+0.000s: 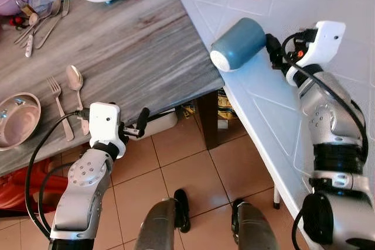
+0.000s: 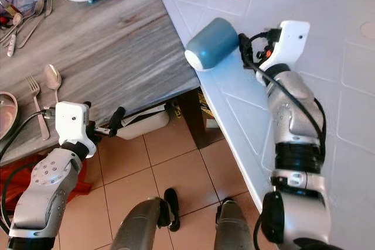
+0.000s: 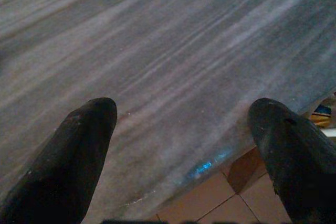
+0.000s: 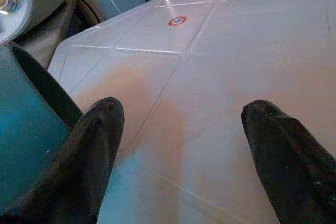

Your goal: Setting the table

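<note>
Overhead, both the left end effector [image 3: 181, 145] and right end effector [image 4: 178, 145] gape over grey wooden table [image 1: 135, 45] and white table [image 1: 281, 4].

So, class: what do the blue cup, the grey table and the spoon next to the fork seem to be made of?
Blue cup: probably glazed ceramic, with a smooth matte-blue wall and a pale unglazed-looking base; plastic is possible.
Grey table: wood or a wood-look laminate, with streaky grain lines and a flat, dull finish.
Spoon: metal, likely stainless steel, silver-grey with a soft shine, like the fork beside it.

Fork [image 1: 59, 105] and spoon [image 1: 75, 84] lie right of the bowl [image 1: 19, 119] on the wooden table [image 1: 140, 45]; cup [image 1: 237, 44] on the neighbouring table [image 1: 304, 4].
</note>
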You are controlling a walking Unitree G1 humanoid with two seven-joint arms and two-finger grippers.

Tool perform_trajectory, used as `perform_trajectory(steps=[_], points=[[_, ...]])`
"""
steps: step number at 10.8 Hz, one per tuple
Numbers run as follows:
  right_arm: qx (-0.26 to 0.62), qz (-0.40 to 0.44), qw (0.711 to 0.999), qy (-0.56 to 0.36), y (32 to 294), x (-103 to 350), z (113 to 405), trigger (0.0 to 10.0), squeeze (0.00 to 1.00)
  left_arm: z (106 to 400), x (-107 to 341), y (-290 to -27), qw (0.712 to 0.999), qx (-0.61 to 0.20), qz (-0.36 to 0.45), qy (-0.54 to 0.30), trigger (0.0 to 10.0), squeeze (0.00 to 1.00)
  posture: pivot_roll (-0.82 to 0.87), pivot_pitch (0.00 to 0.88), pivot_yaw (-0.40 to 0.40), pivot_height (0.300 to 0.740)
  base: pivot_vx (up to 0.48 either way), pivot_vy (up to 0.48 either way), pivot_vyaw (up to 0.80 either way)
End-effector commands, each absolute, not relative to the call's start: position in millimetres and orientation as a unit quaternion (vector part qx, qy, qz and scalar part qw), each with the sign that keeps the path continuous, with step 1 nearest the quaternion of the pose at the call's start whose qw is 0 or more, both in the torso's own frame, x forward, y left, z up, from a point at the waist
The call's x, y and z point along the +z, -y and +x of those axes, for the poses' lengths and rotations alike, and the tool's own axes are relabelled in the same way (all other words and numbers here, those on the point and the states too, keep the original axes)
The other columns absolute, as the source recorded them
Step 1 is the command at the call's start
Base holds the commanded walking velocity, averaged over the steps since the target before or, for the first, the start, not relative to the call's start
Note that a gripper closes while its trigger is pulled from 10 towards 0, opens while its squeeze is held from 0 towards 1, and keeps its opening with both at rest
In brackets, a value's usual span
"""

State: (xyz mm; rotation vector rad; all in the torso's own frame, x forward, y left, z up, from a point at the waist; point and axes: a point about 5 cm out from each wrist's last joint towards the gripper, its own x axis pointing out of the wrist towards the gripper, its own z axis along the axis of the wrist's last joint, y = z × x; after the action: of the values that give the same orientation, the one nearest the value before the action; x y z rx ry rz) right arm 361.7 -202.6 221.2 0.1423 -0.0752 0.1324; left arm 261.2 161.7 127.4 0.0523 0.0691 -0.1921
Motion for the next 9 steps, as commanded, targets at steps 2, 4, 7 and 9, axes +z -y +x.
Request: perform_trajectory(steps=[2, 4, 7, 9], points=[[0.081, 0.071, 0.994, 0.031, 193.3, 217.5, 359.4, 10.0, 0.0, 258.7, 127.2, -165.8, 0.995, -0.087, 0.019, -0.039, 10.0, 0.0, 0.04, 0.305, 0.182, 0.74, 0.0, 0.0, 0.0], [0.085, 0.075, 0.993, 0.034, 189.9, 219.0, 358.7, 10.0, 0.0, 259.3, 132.7, -162.9, 0.995, -0.099, 0.003, -0.028, 10.0, 0.0, 0.04, 0.303, 0.176, 0.74, 0.0, 0.0, 0.0], [0.118, 0.073, 0.99, 0.039, 180.8, 222.0, 356.8, 10.0, 0.0, 259.6, 132.8, -160.2, 0.995, -0.101, -0.003, -0.027, 10.0, 0.0, 0.04, 0.301, 0.168, 0.74, 0.0, 0.0, 0.0], [0.114, 0.055, 0.991, 0.041, 182.8, 220.3, 352.1, 10.0, 0.0, 259.5, 132.8, -160.4, 0.995, -0.1, -0.005, -0.027, 10.0, 0.0, 0.03, 0.299, 0.163, 0.74, 0.0, 0.0, 0.0]])
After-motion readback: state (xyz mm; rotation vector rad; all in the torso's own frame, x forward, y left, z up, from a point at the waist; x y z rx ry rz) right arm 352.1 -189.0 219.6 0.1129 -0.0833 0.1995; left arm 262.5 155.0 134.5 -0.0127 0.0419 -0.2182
